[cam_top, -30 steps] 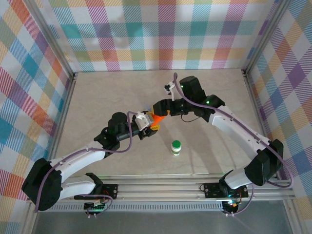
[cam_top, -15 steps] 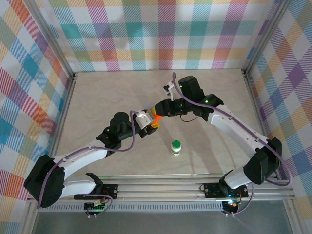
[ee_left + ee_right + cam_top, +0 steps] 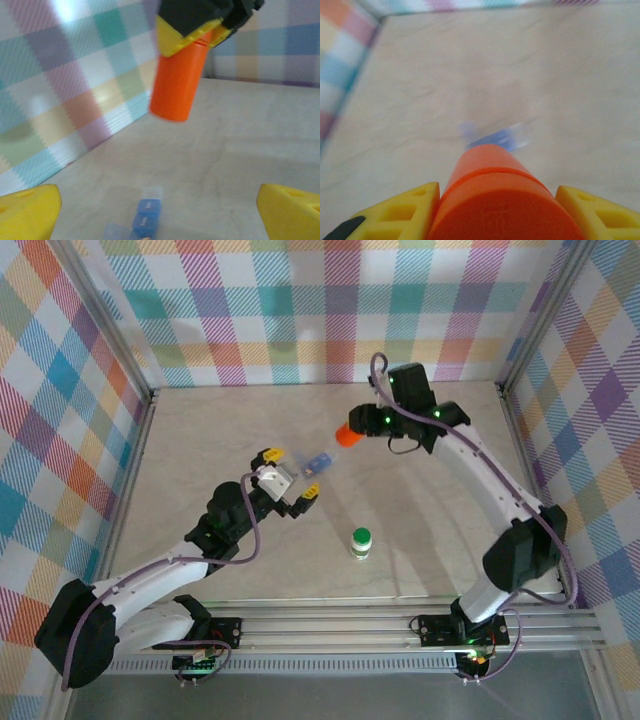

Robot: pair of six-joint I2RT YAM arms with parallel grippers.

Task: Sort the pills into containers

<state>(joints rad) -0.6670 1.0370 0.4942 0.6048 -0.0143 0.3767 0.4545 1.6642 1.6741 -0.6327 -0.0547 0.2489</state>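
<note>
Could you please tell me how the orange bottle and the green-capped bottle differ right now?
The orange bottle is held tilted above the table in the jaws of the right gripper; the green-capped bottle stands upright on the table, untouched. The orange bottle is orange throughout; the green-capped bottle has a white body and green cap. Both are small cylindrical containers.

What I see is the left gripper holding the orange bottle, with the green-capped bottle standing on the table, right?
No: the right gripper holds the orange bottle, as the top view shows. The green-capped bottle does stand on the table.
</note>
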